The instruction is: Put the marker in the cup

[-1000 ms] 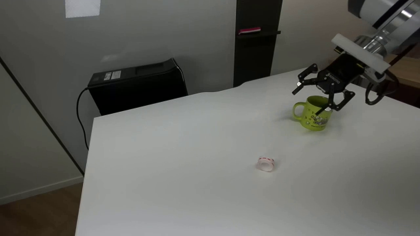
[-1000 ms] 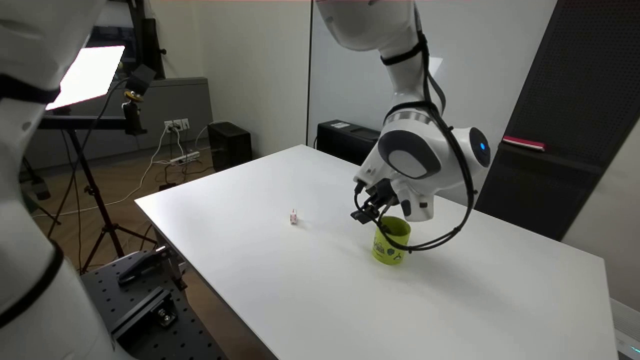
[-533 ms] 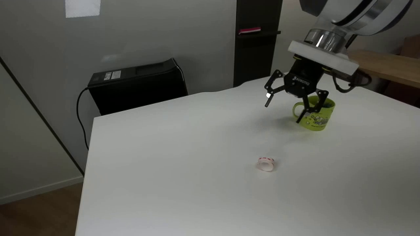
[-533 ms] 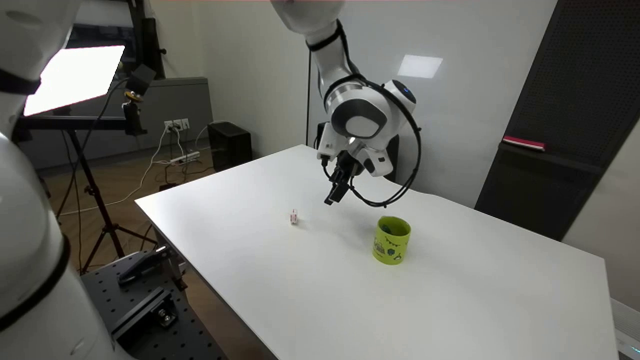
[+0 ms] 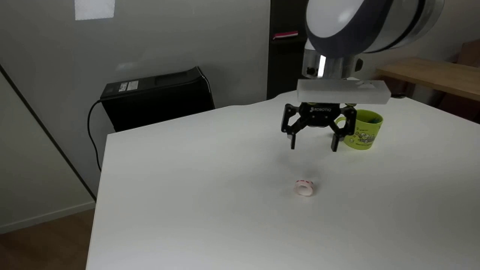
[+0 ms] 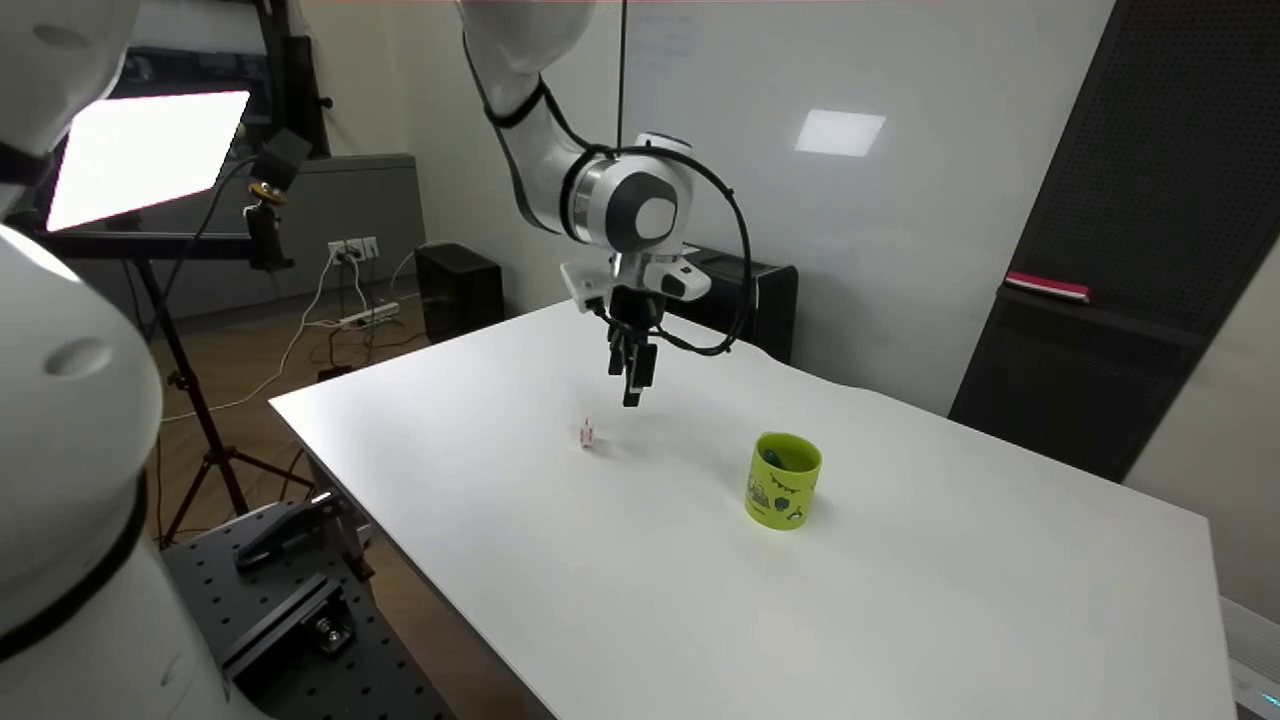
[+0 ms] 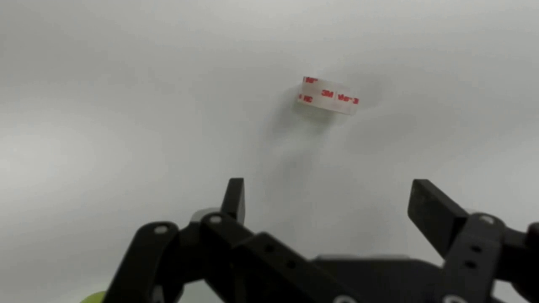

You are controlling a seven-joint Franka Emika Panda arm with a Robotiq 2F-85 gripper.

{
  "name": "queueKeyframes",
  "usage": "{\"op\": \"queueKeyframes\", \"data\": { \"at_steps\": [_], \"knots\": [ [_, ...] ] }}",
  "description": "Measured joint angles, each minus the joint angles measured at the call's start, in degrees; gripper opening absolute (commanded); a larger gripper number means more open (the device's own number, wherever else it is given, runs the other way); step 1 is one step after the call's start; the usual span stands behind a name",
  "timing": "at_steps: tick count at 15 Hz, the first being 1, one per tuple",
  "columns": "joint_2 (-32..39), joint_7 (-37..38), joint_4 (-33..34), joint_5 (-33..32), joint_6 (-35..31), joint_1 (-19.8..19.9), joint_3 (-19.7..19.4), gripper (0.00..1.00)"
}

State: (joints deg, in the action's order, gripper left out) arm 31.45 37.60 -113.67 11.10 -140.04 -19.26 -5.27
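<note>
The lime-green cup (image 5: 360,137) stands upright on the table, also seen in an exterior view (image 6: 775,503); only a sliver of it shows at the lower left of the wrist view (image 7: 93,297). A dark teal-black tip, seemingly the marker (image 5: 374,120), shows inside the cup; it shows there in an exterior view too (image 6: 772,458), and the rest is hidden by the cup wall. My gripper (image 5: 313,149) is open and empty, pointing down above the table, beside and apart from the cup. Its spread fingers also show in the wrist view (image 7: 326,198).
A small white tape roll with red print (image 7: 328,96) stands on the white table (image 5: 195,195), close to the gripper, in both exterior views (image 5: 308,192) (image 6: 586,434). A black box-like device (image 5: 157,97) stands behind the table's far edge.
The open gripper has moved from over the cup toward the tape roll and turned from tilted to pointing straight down. The cup and tape roll have stayed in place.
</note>
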Motion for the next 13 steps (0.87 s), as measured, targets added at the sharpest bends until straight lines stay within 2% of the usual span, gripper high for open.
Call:
{"op": "queueKeyframes", "data": {
  "at_steps": [4, 6, 10, 13],
  "knots": [
    [0.0, 6.5, 0.0, -16.6, -0.7, -4.4, -2.3, 1.00],
    [0.0, 8.7, -0.2, -21.7, -3.0, -5.5, -2.7, 1.00],
    [0.0, 9.1, -1.3, -23.2, -9.2, -5.5, -2.3, 1.00],
    [0.0, 9.2, -1.9, -22.7, -10.7, -5.5, -1.9, 1.00]
  ]
}}
